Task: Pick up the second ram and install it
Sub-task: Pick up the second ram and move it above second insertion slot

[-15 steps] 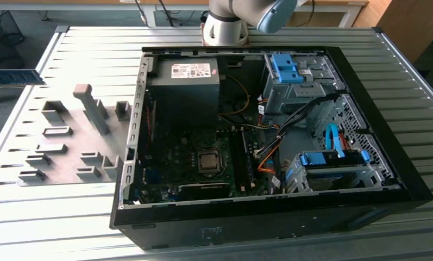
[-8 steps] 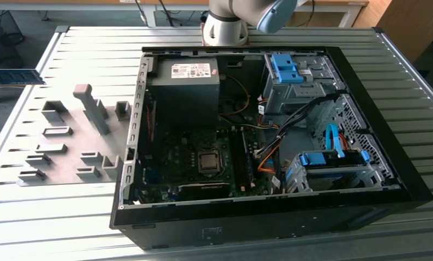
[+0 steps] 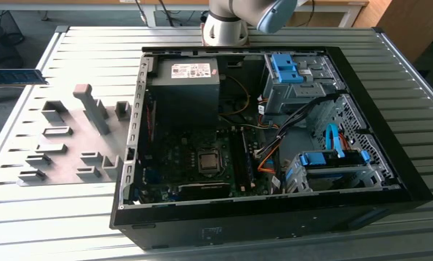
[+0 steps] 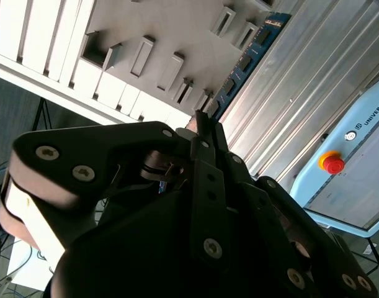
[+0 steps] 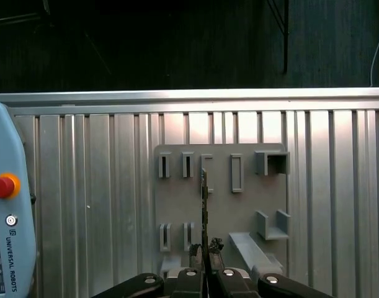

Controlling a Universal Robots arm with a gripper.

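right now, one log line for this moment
gripper: shut on ram stick | behind it: grey fixture plate | computer case: open

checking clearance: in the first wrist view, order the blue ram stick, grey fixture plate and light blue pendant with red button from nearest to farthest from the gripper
1. Thin blue circuit-board ram stick: clamped in the gripper.
2. Grey slotted fixture plate: directly behind the stick.
3. Light blue pendant with red button: off to the side, beyond the plate.
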